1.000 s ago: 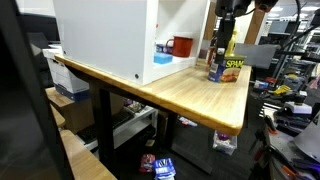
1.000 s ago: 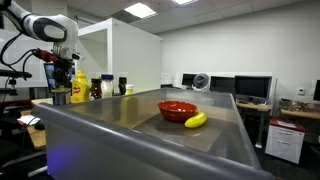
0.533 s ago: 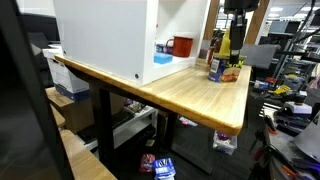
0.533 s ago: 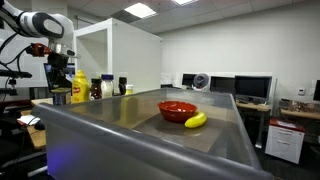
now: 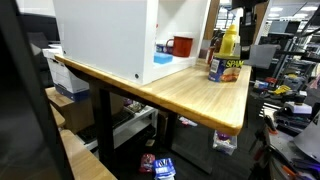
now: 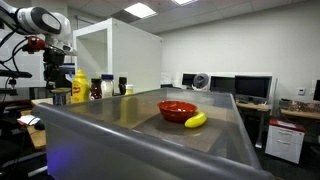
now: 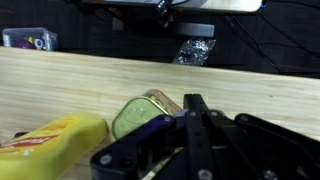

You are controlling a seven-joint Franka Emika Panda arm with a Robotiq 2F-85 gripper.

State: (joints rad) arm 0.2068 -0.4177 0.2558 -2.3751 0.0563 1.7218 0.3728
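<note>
A yellow mustard bottle (image 5: 229,42) stands upright on the wooden table (image 5: 190,95), beside a blue-and-yellow tin can (image 5: 228,70). My gripper (image 5: 243,16) hangs shut and empty just beside the bottle, touching nothing. In an exterior view the gripper (image 6: 56,68) sits to the left of the bottle (image 6: 79,87), over the can (image 6: 61,96). In the wrist view the closed fingertips (image 7: 190,101) point down at the table, with the can's green lid (image 7: 138,117) and the bottle (image 7: 50,142) below and to the left.
A tall white box (image 5: 125,40) takes up the table's near side, with a red mug inside it. A red bowl (image 6: 177,109) and a banana (image 6: 196,120) lie on a grey surface. Jars (image 6: 105,88) stand beside the bottle. Clutter lies on the floor past the table edge.
The gripper has moved mostly sideways, staying shut. The bottle and can have not moved.
</note>
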